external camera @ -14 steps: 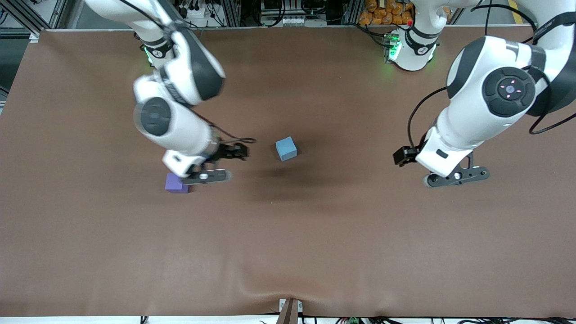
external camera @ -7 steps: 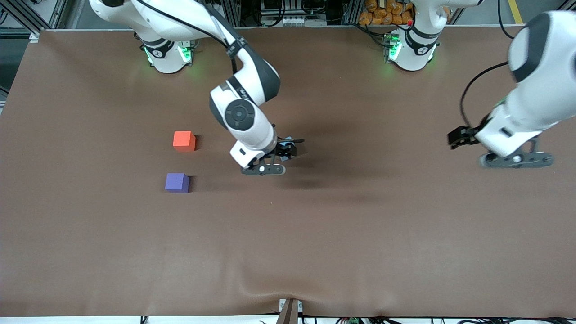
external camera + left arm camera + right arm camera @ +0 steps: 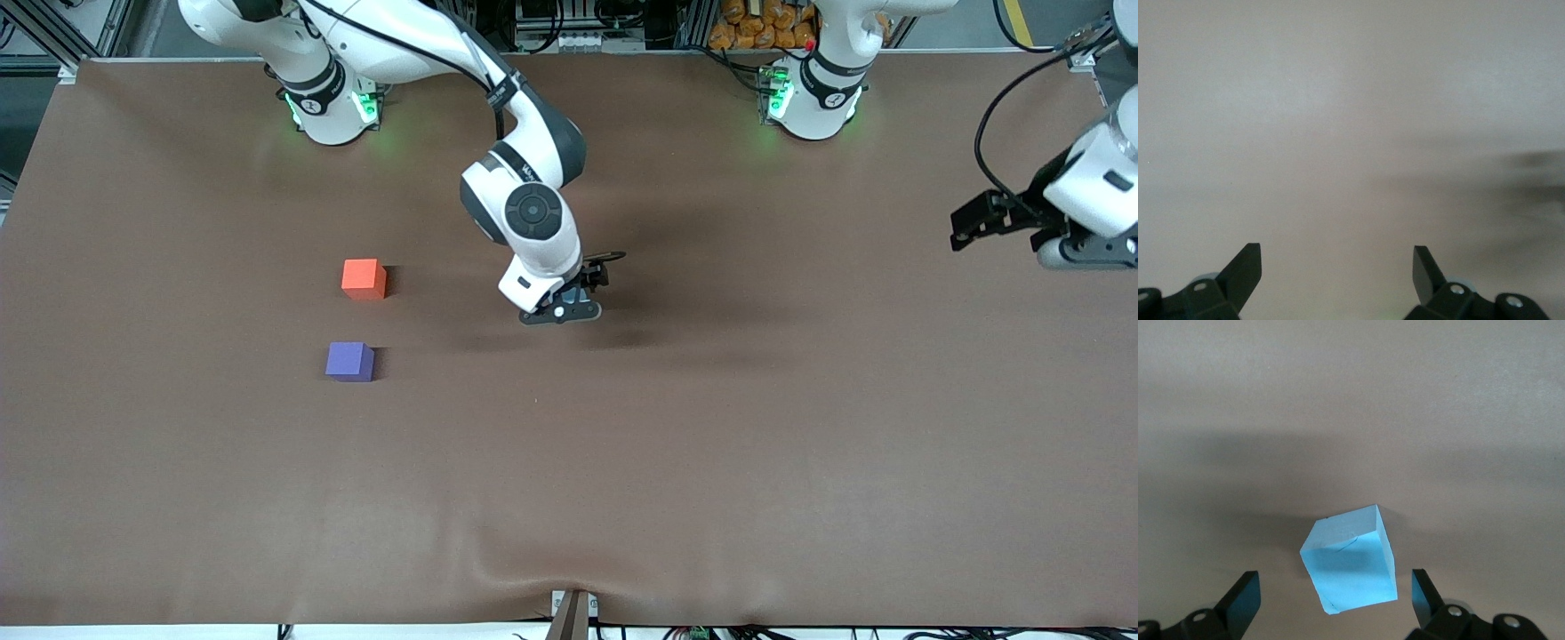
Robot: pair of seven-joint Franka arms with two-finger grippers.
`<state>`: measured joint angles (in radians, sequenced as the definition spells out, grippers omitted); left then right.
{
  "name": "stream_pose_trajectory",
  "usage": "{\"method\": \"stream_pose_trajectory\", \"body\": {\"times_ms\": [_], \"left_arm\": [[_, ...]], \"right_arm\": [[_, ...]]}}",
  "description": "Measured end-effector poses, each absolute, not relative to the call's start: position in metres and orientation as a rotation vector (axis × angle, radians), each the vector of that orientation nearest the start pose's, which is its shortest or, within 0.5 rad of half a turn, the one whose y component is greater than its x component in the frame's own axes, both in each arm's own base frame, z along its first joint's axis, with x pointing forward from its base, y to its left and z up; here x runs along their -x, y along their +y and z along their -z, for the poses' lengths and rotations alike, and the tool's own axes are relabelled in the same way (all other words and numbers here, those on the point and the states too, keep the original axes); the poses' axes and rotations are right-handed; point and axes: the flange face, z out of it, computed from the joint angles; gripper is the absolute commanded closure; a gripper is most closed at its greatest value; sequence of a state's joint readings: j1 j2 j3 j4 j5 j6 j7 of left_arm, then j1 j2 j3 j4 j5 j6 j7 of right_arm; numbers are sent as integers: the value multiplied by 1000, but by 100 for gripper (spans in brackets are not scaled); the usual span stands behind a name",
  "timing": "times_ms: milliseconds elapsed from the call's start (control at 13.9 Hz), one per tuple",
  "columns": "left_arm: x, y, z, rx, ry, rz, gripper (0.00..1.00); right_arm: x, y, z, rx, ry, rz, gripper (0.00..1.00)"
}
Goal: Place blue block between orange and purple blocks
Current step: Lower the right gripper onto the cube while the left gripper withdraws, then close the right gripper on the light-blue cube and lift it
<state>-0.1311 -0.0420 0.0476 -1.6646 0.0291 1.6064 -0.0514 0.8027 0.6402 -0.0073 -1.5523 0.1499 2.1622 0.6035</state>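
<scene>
From my station I see the right gripper (image 3: 569,302) low over the middle of the brown table (image 3: 622,462), and its two fingers stand wide apart. In the right wrist view the blue block (image 3: 1350,568) sits on the table just under this gripper (image 3: 1333,597), between the two dark fingertips (image 3: 1245,590), with a gap on each side, so nothing touches it and nothing is held. The block is turned a little against the line of the fingers (one corner points toward the camera). In the front view the block is almost fully hidden under the right wrist, and I can not point to it there.

The orange block (image 3: 364,278) rests on the table toward the right arm's end, well apart from the right gripper. The purple block (image 3: 349,362) lies beside the orange one, nearer to the front camera, and a strip of bare table is between these two. Both cubes stand flat and apart from each other.

The left gripper (image 3: 1080,253) hangs at the edge of the left arm's end of the table, well apart from the right gripper and from all three blocks; this arm is still lifting away. In the left wrist view its fingers (image 3: 1245,267) are spread wide too, and only plain table surface with some soft shadows shows under the gripper (image 3: 1337,270), so it is holding nothing.
</scene>
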Motion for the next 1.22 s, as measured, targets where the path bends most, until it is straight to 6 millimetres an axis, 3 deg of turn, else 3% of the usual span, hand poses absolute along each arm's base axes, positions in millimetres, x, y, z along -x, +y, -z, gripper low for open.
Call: {"method": "stream_pose_trajectory", "body": {"times_ms": [288, 576, 936, 1008, 1081, 1153, 1225], "left_arm": [[-533, -65, -623, 3110, 40, 25, 0], [-530, -61, -636, 3110, 30, 14, 0], [-528, -58, -638, 3108, 29, -4, 0], [-528, -58, -639, 3109, 28, -3, 0], [-528, -58, -640, 3109, 27, 0, 0], [-528, -57, -642, 3109, 26, 6, 0], [-528, -57, -644, 3110, 25, 12, 0]], "right_arm": [[-479, 501, -255, 3079, -294, -110, 0], [-471, 503, -242, 3068, -336, -76, 0], [-457, 511, -225, 3064, -368, -63, 0], [-455, 513, -217, 3065, -368, -60, 15], [-452, 514, -209, 3067, -374, -60, 45], [-450, 515, -203, 3070, -382, -60, 83], [-451, 515, -202, 3071, -385, -58, 100]]}}
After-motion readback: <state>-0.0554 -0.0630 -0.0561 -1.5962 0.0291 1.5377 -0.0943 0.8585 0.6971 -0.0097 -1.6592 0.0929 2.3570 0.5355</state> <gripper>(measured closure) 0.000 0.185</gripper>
